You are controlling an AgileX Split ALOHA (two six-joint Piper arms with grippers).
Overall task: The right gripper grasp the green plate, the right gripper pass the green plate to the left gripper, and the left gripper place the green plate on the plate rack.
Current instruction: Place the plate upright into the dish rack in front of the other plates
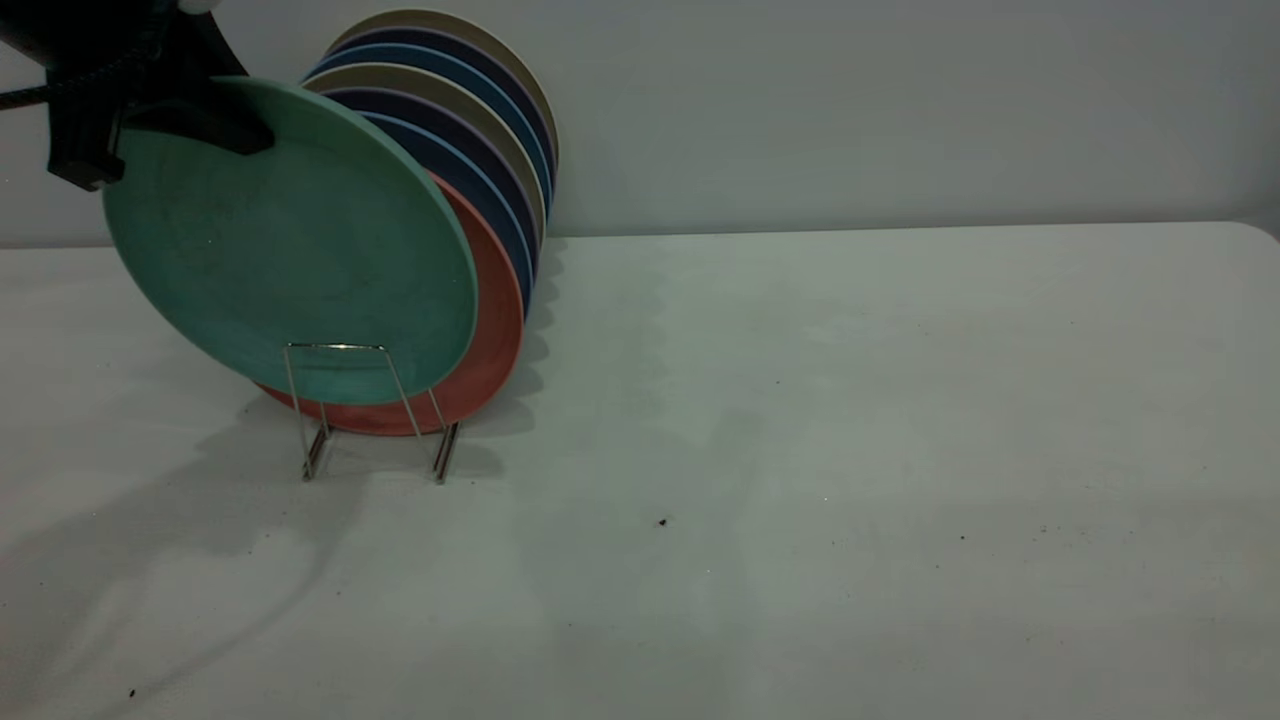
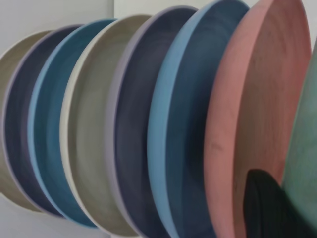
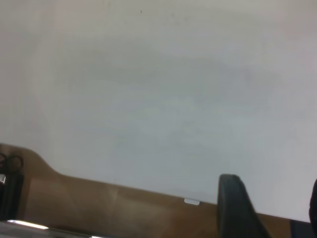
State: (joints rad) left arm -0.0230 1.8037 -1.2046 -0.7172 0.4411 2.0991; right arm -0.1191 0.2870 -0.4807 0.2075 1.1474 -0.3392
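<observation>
The left gripper (image 1: 185, 125) is clamped on the upper rim of the green plate (image 1: 290, 240), holding it on edge and tilted, its lower rim down at the front end of the plate rack (image 1: 345, 400), behind the first upright wire loop and just in front of the salmon-pink plate (image 1: 495, 340). Whether the lower rim already sits in the rack or hangs just above it cannot be told. The relation that matters is this: the plate hangs below the gripper with its face leaning away from the row, so the coming move, as I judge it, is to lower and tip it until it stands parallel with the stacked plates. The left arm alone is near; the right gripper (image 3: 267, 208) is far off over bare counter (image 1: 850, 450), its fingers spread wide and empty. The green plate is matte teal plastic, round, shallow-rimmed and faintly scuffed. Behind the pink one stand dark blue plates (image 1: 480, 190) and beige plates (image 1: 470, 50) in a tight leaning row; the left wrist view shows their concave faces packed rim to rim. The rack is thin silvery wire with flat-topped loops, light enough, I judge, to shift if the plate is pressed sideways
</observation>
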